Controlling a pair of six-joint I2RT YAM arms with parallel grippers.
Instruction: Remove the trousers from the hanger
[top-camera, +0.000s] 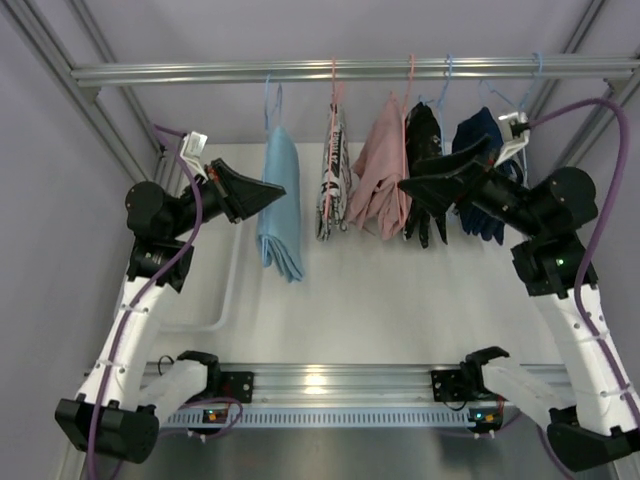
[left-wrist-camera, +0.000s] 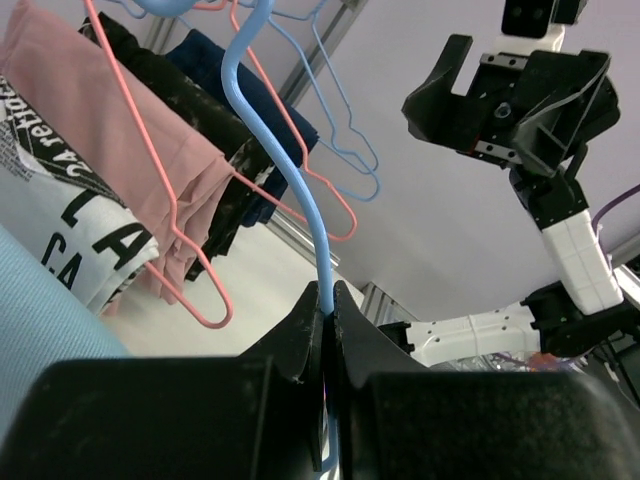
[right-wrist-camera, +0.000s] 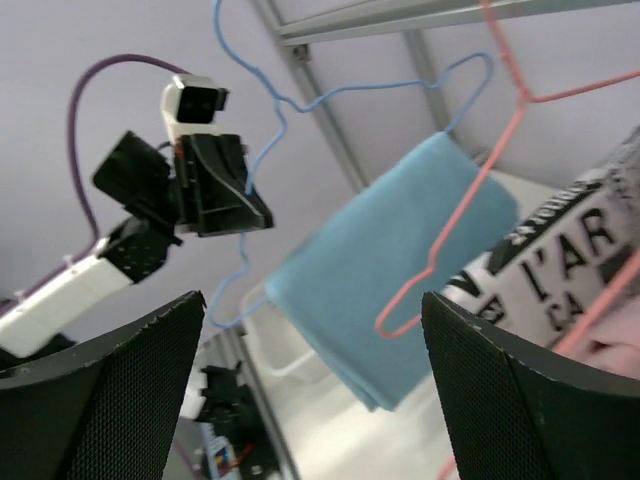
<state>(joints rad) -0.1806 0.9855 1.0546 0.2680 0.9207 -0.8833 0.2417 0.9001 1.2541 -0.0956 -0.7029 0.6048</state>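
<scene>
The light blue trousers (top-camera: 280, 205) hang folded over a blue wire hanger (top-camera: 272, 100) that is off the rail. My left gripper (top-camera: 268, 190) is shut on that hanger's wire beside the cloth; the left wrist view shows the blue wire (left-wrist-camera: 300, 180) pinched between the jaws of the gripper (left-wrist-camera: 328, 295). The newsprint-patterned trousers (top-camera: 335, 185) and the dusty pink trousers (top-camera: 378, 175) hang to the right on pink hangers. My right gripper (top-camera: 440, 178) is open and empty in front of the dark garments. In its wrist view it (right-wrist-camera: 310, 330) faces the light blue trousers (right-wrist-camera: 400, 260).
A black garment (top-camera: 425, 185) and a navy one (top-camera: 480, 165) hang at the right of the metal rail (top-camera: 300, 70). A white tray (top-camera: 205, 320) lies on the table at the left. Frame posts stand on both sides.
</scene>
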